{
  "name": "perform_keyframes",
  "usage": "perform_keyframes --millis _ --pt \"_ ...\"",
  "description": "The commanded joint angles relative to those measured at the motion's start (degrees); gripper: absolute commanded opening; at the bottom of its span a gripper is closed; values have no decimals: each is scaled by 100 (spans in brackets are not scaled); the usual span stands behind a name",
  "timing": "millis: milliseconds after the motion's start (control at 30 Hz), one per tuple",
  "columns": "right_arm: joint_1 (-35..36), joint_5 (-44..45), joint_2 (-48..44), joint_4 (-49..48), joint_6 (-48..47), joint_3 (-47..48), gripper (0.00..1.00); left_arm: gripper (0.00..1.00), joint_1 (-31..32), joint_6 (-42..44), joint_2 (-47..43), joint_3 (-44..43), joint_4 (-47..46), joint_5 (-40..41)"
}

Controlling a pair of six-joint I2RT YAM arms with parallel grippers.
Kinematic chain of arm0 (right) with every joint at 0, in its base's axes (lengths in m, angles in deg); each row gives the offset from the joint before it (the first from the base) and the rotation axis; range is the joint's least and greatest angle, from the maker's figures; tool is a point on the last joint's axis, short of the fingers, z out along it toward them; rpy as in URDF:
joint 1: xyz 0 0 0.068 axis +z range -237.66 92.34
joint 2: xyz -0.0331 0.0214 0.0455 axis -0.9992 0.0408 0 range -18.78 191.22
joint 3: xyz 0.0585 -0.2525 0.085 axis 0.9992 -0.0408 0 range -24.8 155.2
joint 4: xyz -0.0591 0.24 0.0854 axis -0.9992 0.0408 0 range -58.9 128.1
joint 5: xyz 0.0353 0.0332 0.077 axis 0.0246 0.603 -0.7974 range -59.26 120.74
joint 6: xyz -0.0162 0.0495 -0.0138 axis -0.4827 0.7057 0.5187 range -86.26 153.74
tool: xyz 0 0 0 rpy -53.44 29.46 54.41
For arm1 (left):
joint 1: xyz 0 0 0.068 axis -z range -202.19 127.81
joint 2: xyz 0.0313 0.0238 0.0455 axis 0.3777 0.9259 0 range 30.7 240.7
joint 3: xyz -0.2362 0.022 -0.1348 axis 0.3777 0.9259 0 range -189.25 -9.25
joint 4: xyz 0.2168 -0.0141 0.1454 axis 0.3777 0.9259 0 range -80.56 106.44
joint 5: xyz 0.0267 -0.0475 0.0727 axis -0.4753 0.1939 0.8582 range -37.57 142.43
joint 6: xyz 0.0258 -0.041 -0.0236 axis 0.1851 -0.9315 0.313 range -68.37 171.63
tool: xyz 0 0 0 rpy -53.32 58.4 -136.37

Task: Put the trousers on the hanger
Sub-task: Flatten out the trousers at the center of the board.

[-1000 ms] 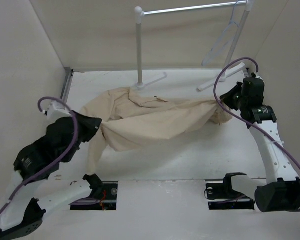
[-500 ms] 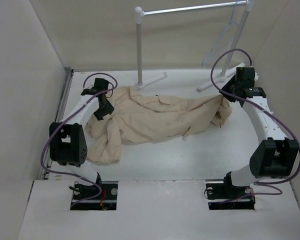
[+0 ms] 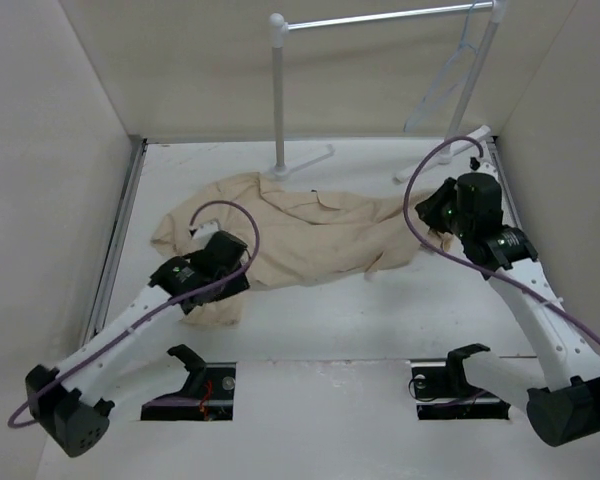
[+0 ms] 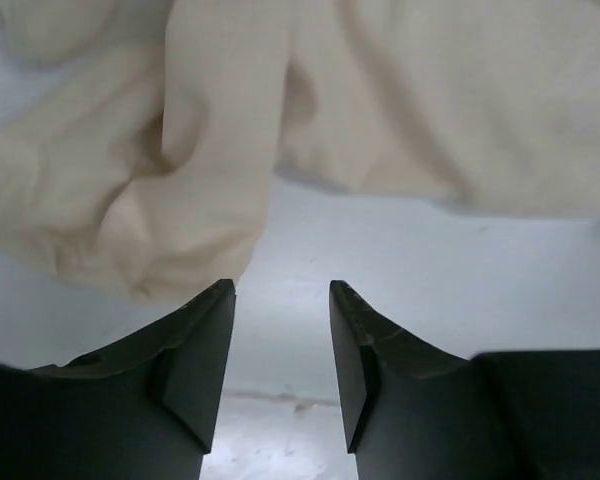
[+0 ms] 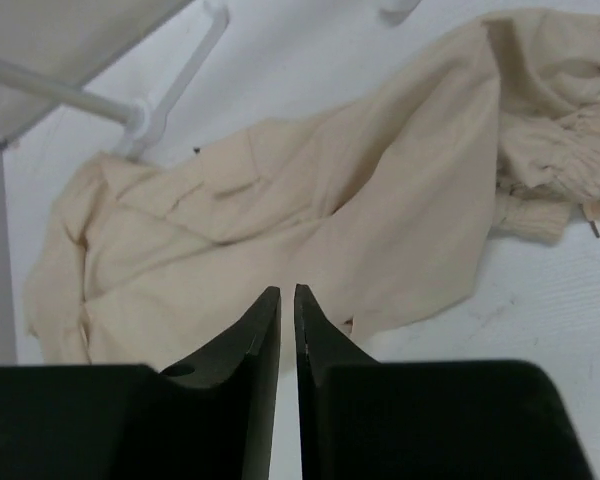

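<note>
A white table point(image 3: 380, 320) boxed in by pale walls point(image 3: 50, 150) carries the trousers point(image 3: 310, 235), which lie crumpled across its middle. Beyond the trousers stands the clothes rack point(image 3: 277, 90), with the hanger point(image 3: 438, 88) at the right end of its bar, well apart from the cloth. The left arm reaches low to the trousers' near-left edge, the left gripper point(image 4: 280, 290) moderately wide and empty just short of a bunched fold, while the right arm arches over the trousers' right end, the right gripper point(image 5: 287, 292) above the cloth with only a narrow slit between its jaws, holding nothing.
</note>
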Motion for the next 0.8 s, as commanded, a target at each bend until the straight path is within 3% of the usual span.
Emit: perform_keyframes --millis 0,100,200,267,367,433,667,767 --pt "522 -412 -210 -227 -1 -444 15 44 578 -1116 579 700 653 434" --pt "1077 -475 -421 -174 69 -848 26 49 756 -1223 957 833 390 549" --pt "1394 -395 -720 -218 411 -1498 53 50 826 -1092 1580 903 30 566" --pt "1421 -474 -904 -323 648 -1867 59 49 826 -978 1941 903 -111 610" --pt "1474 -588 -1063 -604 886 -2307 62 21 879 -907 1987 833 -235 628" --pt "1456 -536 -1064 -727 922 -2518 62 10 975 -924 1672 641 -165 532" --pt "1254 -597 -634 -868 694 -2327 63 5 1335 -1652 -24 -896 -41 -1023" --pt "1245 -597 -414 -860 588 -2090 63 6 1389 -2048 -604 -1074 -68 -1332"
